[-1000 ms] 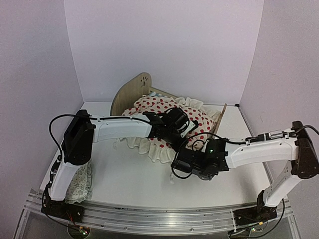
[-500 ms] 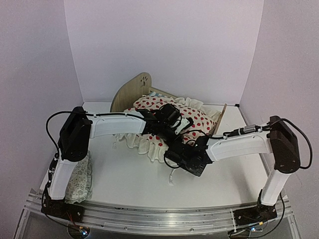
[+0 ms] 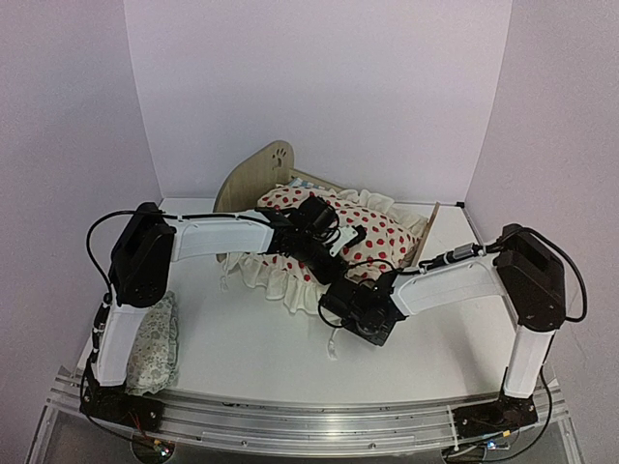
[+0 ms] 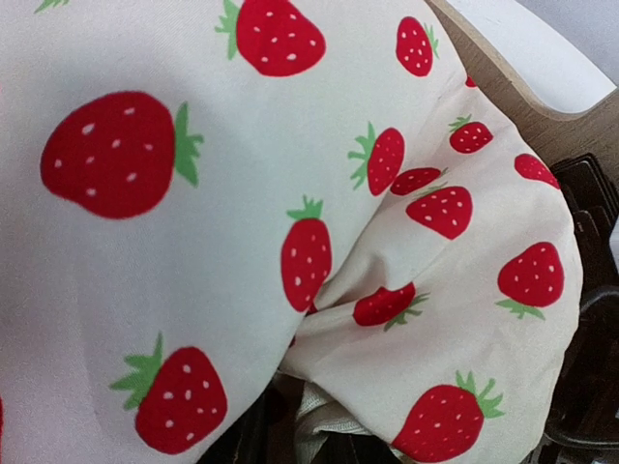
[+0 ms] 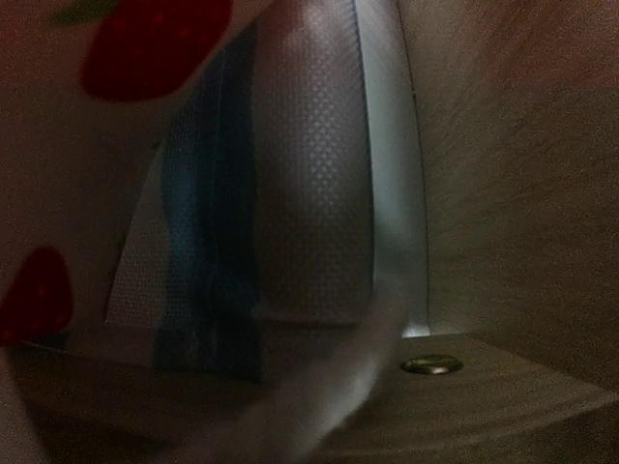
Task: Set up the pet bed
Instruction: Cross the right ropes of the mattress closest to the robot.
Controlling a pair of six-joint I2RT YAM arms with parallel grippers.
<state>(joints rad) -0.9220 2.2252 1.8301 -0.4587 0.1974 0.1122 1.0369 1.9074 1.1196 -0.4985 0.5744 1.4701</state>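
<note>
The pet bed stands at the back, its plywood headboard (image 3: 253, 176) with a paw-print cutout on the left and its footboard (image 3: 428, 230) on the right. A cream red-dotted blanket (image 3: 372, 224) covers it and hangs over the near side. My left gripper (image 3: 332, 246) rests on the blanket's middle. In the left wrist view, strawberry-print cloth (image 4: 193, 242) fills the frame and a fold bunches into the dark jaws at the bottom edge. My right gripper (image 3: 340, 302) is pushed in under the near ruffle, its jaws hidden. Its camera shows the striped mattress (image 5: 290, 193) against the wooden frame (image 5: 503, 174).
A pale green-patterned pillow (image 3: 155, 340) lies at the near left beside the left arm's base. A thin cord (image 3: 332, 346) trails on the white table (image 3: 242, 338) below the right wrist. Lilac walls close in the back and both sides.
My right arm has swung left and in toward the bed's near side, going under the ruffle. My left gripper has shifted slightly left and back on the blanket.
</note>
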